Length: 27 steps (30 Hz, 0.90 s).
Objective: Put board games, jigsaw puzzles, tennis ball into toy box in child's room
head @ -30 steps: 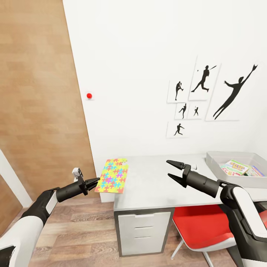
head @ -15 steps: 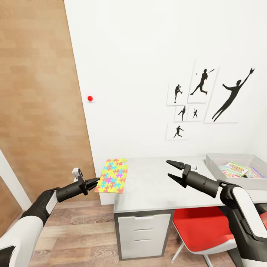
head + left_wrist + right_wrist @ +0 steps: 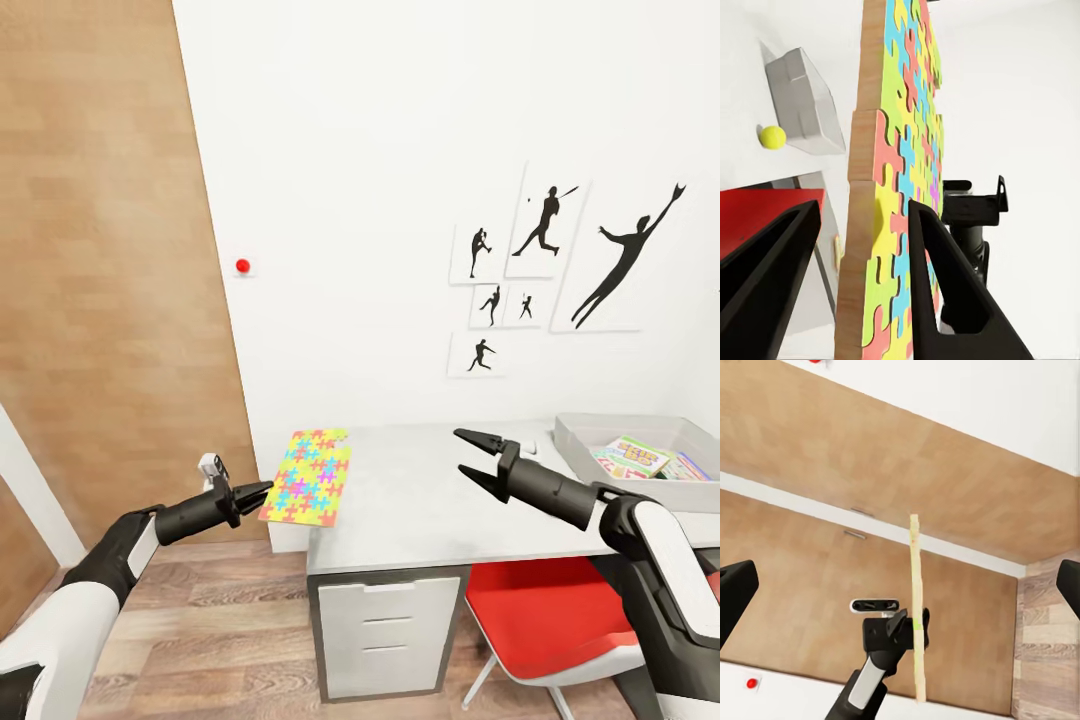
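The left gripper (image 3: 252,490) is clamped on one edge of the jigsaw puzzle (image 3: 306,477), a thin, stiff, light board that could tip, while the right gripper (image 3: 468,453) stays wide apart.

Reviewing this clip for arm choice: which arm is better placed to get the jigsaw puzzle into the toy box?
Left, probably. The left gripper already grips the jigsaw puzzle, while the right gripper is open and empty. The toy box sits on the right, though, so a long reach or a handover may be needed.

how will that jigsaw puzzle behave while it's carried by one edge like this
The jigsaw puzzle probably stays stiff: it juts from the left end effector without sagging. Thin and pinched near one edge, it could pivot or slip if swung quickly.
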### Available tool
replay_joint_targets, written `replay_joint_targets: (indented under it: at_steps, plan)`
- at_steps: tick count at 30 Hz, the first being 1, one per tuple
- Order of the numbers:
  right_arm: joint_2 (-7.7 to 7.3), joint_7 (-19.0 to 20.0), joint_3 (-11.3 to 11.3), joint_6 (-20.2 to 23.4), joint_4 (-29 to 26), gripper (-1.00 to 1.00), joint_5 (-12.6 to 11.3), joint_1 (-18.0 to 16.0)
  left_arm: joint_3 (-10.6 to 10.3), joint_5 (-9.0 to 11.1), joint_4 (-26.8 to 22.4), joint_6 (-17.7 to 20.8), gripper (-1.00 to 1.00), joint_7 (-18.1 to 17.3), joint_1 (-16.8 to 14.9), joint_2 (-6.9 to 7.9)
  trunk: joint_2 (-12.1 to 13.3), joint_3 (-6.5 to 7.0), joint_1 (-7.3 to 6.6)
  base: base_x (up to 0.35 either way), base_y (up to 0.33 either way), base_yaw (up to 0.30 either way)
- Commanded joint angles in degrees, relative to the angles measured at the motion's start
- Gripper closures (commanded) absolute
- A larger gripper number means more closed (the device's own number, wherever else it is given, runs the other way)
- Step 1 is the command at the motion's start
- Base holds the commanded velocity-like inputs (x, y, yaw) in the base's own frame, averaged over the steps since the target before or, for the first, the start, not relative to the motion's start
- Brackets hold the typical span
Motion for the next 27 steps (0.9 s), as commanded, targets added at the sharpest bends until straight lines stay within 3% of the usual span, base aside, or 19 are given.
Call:
replay_joint_targets:
  at_steps: [1, 5, 12, 16, 20, 22, 26, 27]
  plan:
    - [-0.07, -0.6, -0.06, 0.14, -0.03, -1.0, -0.56, -0.16, -1.02, 0.0, -0.01, 0.51, 1.0, -0.75, -0.05, 0.04, -0.14, -0.14, 0.04, 0.0, 0.0, -0.098]
    - [-0.33, -1.1, -0.24, 0.06, -0.03, -1.0, -0.52, -1.22, -2.92, -0.01, -0.17, 0.44, 1.0, -2.95, -0.06, 0.09, -0.14, -0.14, 0.04, 0.0, 0.0, -0.211]
    - [-1.06, -3.69, -0.5, -0.02, -0.09, -1.0, -0.49, -3.87, -3.53, 0.07, -3.51, 0.83, 1.0, -4.2, -0.07, -0.07, -0.14, -0.14, 0.04, 0.0, 0.0, -0.274]
    - [-1.92, -8.8, -0.67, -0.04, -0.04, -1.0, -1.07, -6.21, -3.52, 0.07, -5.53, 0.93, 1.0, -4.39, -0.09, -0.33, -0.14, -0.14, 0.04, 0.0, 0.0, -0.284]
    - [-2.69, -12.28, -2.46, -0.01, 0.03, -1.0, -1.19, -7.22, -3.53, 0.1, -7.41, 0.98, 1.0, -4.43, -0.15, -0.41, -0.14, -0.14, 0.04, 0.0, 0.0, -0.284]
    - [-3.9, -12.97, -3.92, 0.02, 0.05, -1.0, -1.23, -7.74, -3.59, 0.14, -8.74, 1.31, 1.0, -4.44, -0.17, -0.47, -0.14, -0.14, 0.04, 0.0, 0.0, -0.285]
    - [-8.34, -13.31, -5.42, 0.04, 0.14, -1.0, -1.44, -8.16, -3.66, 0.09, -9.86, 1.87, 1.0, -4.44, -0.21, -0.6, -0.14, -0.14, 0.04, 0.0, 0.0, -0.285]
    - [-8.72, -13.34, -5.5, 0.02, 0.12, -1.0, -1.44, -8.18, -3.66, 0.1, -9.91, 1.92, 1.0, -4.44, -0.22, -0.62, -0.14, -0.14, 0.04, 0.0, 0.0, -0.285]
